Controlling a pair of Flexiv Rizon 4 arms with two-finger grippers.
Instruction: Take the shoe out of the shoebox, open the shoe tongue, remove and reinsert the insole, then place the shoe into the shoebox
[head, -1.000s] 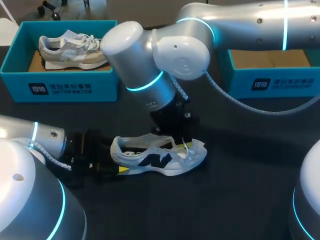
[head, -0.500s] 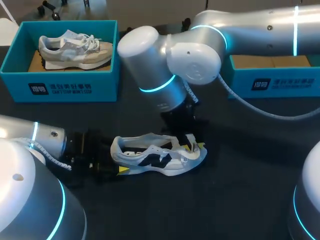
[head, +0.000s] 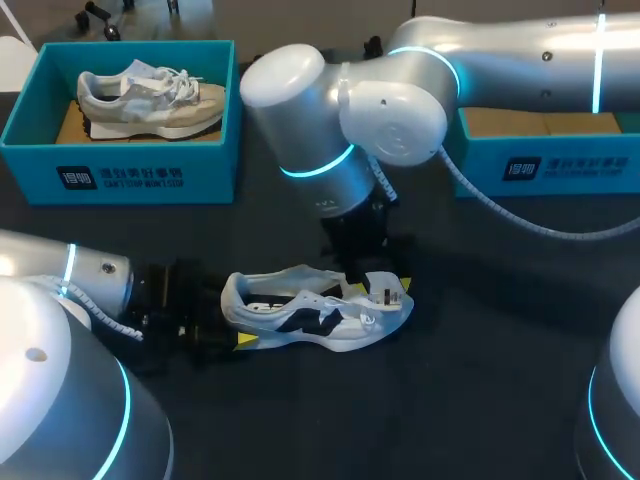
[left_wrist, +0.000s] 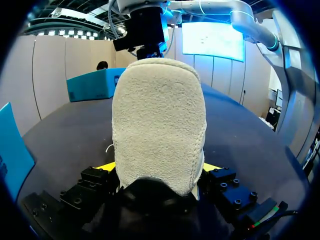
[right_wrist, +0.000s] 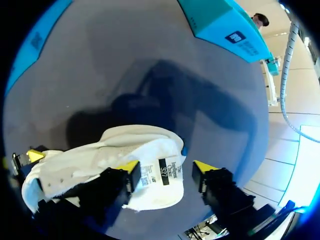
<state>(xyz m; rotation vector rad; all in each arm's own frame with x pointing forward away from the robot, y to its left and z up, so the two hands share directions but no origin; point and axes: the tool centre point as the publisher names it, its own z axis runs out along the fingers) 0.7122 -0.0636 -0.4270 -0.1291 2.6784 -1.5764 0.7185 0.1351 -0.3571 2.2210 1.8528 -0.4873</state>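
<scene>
**Sneaker on the table, pinned at the heel, tongue up**

A white mesh sneaker with a dark side logo (head: 300, 318) lies on its sole on the black table (head: 480, 380), out of either box, toe towards the robot's right. The left gripper (left_wrist: 158, 172) has it by the heel. In the left wrist view the fuzzy heel fills the gap, and a yellow fingertip (left_wrist: 107, 166) presses in on each side, so the grip looks closed on it.

The right arm (head: 500, 60) reaches down over the front of the sneaker. Its right gripper (right_wrist: 166, 167) stands wide apart around the raised tongue (head: 385, 290), label side showing. One finger (right_wrist: 131, 166) lies against the tongue; the other (right_wrist: 202, 167) stands clear with dark table between, so nothing is clamped there.

Behind, on the robot's left, a teal cardboard shoebox (head: 120, 175) holds a beige sneaker (head: 150, 98). A second teal box (head: 560, 165) sits far right — its brown floor shows behind the arm.
</scene>
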